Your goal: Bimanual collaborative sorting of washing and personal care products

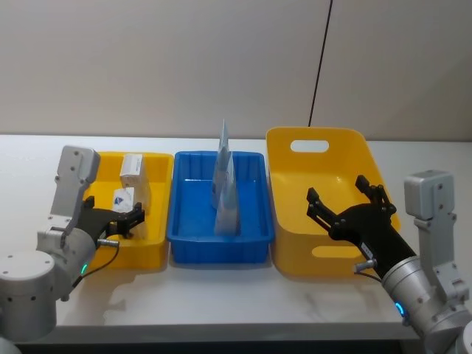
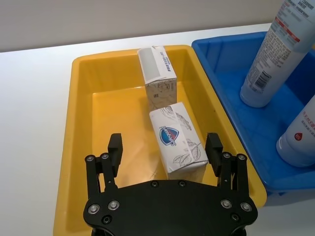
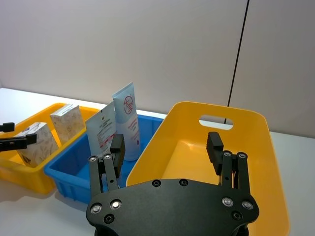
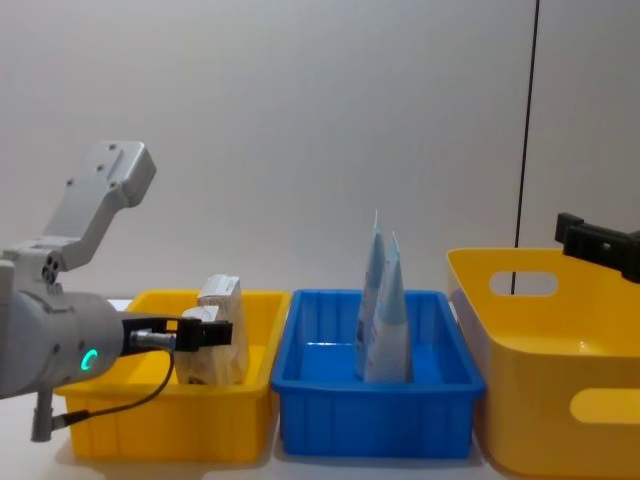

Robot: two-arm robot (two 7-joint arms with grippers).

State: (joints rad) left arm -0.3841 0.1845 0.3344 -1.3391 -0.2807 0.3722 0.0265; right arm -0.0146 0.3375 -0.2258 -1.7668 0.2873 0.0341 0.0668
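Observation:
Two whitish leaf-print cartons are in the small yellow bin point(image 1: 151, 158): one stands upright at the back point(image 2: 157, 73), the other point(image 2: 178, 140) lies nearer the front. My left gripper point(image 2: 165, 146) hovers open over the nearer carton, one finger on either side and not touching it; the head view shows the left gripper point(image 1: 122, 221) at the bin's front. Two pale blue-white tubes point(image 1: 223, 166) point(image 1: 228, 210) stand cap-down in the blue bin point(image 1: 184, 214). My right gripper point(image 1: 350, 206) is open with nothing in it above the large yellow bin point(image 1: 295, 192).
The three bins stand side by side on a white table point(image 1: 221, 295), with free tabletop in front of them. The large yellow bin point(image 3: 197, 147) has nothing in it. A wall with a dark vertical cable point(image 1: 318, 66) rises behind.

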